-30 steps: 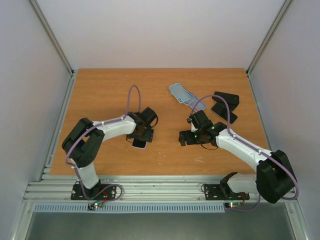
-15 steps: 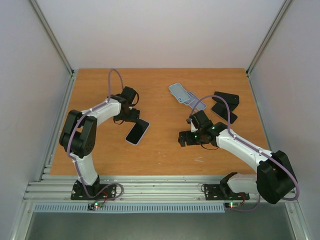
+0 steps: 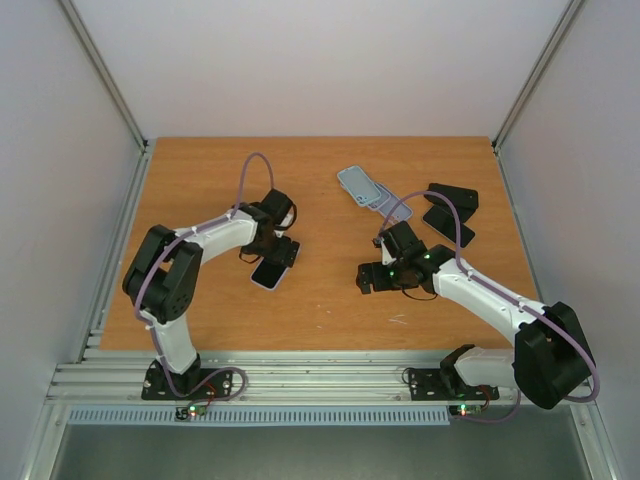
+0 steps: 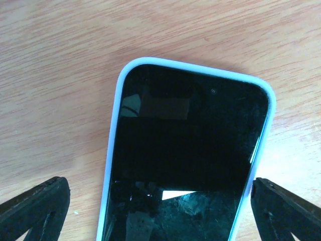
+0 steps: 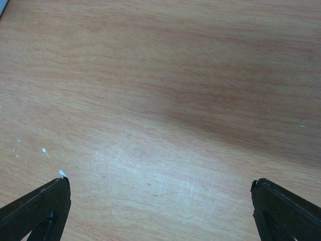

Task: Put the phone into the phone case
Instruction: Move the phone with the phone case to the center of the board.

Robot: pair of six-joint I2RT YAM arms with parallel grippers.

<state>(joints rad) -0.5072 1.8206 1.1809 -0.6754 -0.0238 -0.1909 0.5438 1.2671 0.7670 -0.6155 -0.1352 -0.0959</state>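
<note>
A phone (image 3: 264, 273) with a black screen and a pale blue rim lies flat on the wooden table, left of centre. My left gripper (image 3: 277, 248) hovers over its far end. In the left wrist view the phone (image 4: 190, 150) fills the space between the open fingers (image 4: 35, 211), one on each side, with a gap on the left. A pale blue phone case (image 3: 360, 185) lies at the back centre. My right gripper (image 3: 368, 278) is open and empty, and it (image 5: 160, 186) shows over bare wood in the right wrist view.
A second pale case (image 3: 385, 203) lies partly under the first. Two black cases (image 3: 452, 196) (image 3: 448, 225) lie at the back right. Metal frame rails run along the left, right and near edges of the table (image 3: 200, 180).
My left arm swung off the phone to the back left, then came back over its far end. The phone lies in about the same place. The right arm has not moved.
</note>
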